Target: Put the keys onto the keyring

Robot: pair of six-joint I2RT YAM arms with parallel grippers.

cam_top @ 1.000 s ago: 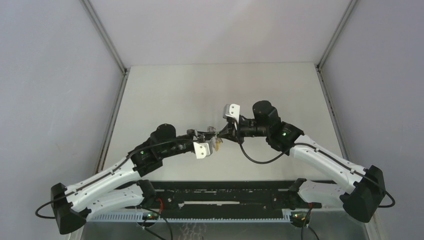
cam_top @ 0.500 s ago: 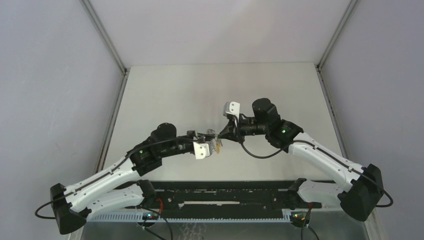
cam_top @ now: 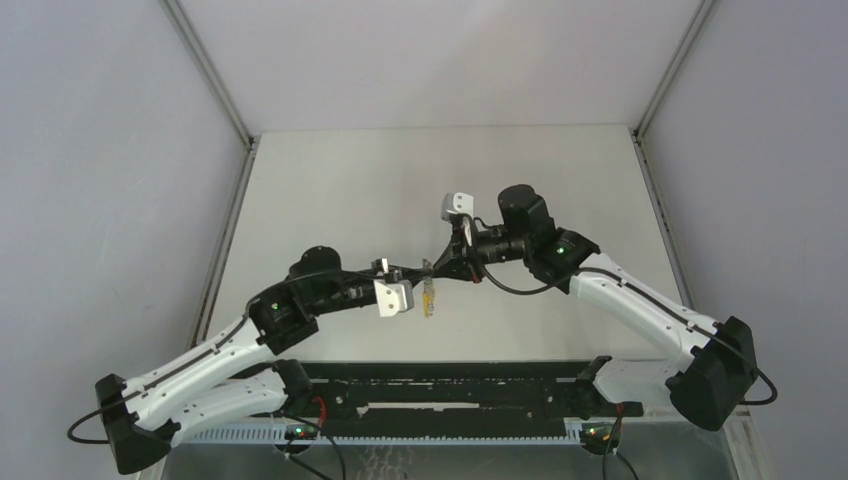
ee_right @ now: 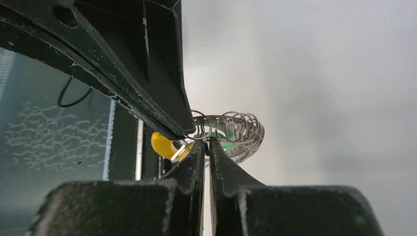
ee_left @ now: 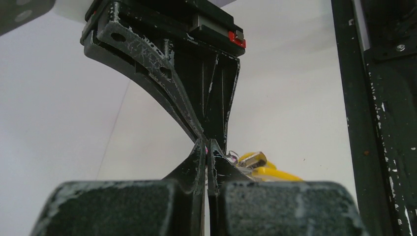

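Observation:
Above the middle of the table, my left gripper (cam_top: 420, 273) and right gripper (cam_top: 435, 270) meet tip to tip. Both are shut on the keyring (ee_right: 243, 129), a thin grey wire ring strung with several small loops. In the right wrist view my right gripper (ee_right: 206, 143) pinches the ring from below, and the left fingers (ee_right: 147, 73) reach it from the upper left. The yellow key (ee_right: 162, 143) hangs just left of that pinch, and the green key (ee_right: 227, 146) shows behind the loops. In the left wrist view my left gripper (ee_left: 206, 147) is closed, with the yellow key (ee_left: 268, 172) beside it. The keys (cam_top: 430, 298) dangle below the tips.
The pale table (cam_top: 400, 180) has grey walls on both sides and metal corner posts at the back. A black rail (cam_top: 450, 400) with the arm bases runs along the near edge. In the left wrist view, a black frame bar (ee_left: 378, 123) stands at the right.
Both grippers have stayed almost in place, still tip to tip. The bunch of keys now hangs lower and straighter beneath them.

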